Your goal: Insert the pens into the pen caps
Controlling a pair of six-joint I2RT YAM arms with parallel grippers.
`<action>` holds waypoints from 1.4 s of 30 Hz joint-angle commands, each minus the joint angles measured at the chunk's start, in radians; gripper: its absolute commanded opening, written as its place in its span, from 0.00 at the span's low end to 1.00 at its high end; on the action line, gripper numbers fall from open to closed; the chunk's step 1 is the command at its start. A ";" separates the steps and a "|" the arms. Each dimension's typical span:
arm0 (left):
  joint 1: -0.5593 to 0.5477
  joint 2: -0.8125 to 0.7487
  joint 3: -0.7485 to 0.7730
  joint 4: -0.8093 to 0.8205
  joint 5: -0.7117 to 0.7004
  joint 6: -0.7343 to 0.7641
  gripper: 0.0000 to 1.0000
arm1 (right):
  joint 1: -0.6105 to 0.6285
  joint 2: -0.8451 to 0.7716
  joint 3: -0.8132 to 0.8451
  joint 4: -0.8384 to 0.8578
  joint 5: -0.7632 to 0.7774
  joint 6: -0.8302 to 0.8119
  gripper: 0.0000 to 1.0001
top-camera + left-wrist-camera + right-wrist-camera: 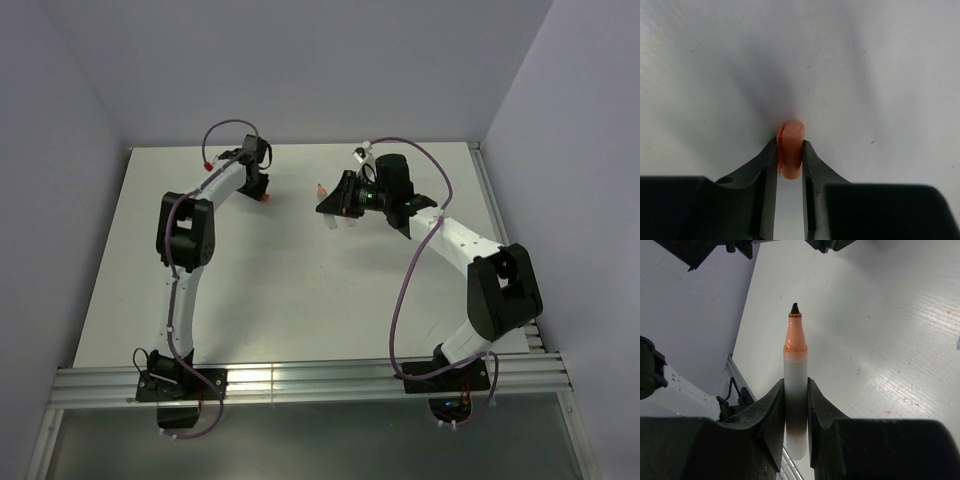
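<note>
Orange pen [795, 357] clamped in right gripper [795, 386], orange cap [791, 152] in left gripper [789, 145].

The left arm [178, 300] and right arm [455, 240] share slim white link tubes between blocky black joint housings, each rising from a black base plate [178, 385] bolted on the aluminium rail [300, 380]. A mauve cable [397, 330] loops along each arm away from the rail, the left one tipped with a red plug [206, 163]. The left end effector [789, 145] and right end effector [795, 385] have dark, curved, tapering fingers [771, 412].
</note>
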 commanded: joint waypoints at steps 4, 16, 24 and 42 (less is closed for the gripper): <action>0.018 -0.281 -0.340 0.263 0.168 0.187 0.00 | 0.006 -0.002 0.032 0.018 -0.050 -0.013 0.00; 0.137 -0.837 -0.974 1.073 0.663 0.244 0.00 | 0.105 0.053 0.113 0.150 -0.185 0.124 0.00; 0.190 -0.898 -1.107 1.417 0.927 0.165 0.00 | 0.177 0.130 0.239 0.201 -0.218 0.203 0.00; 0.246 -0.912 -1.172 1.704 1.061 0.038 0.00 | 0.184 0.156 0.309 0.192 -0.235 0.217 0.00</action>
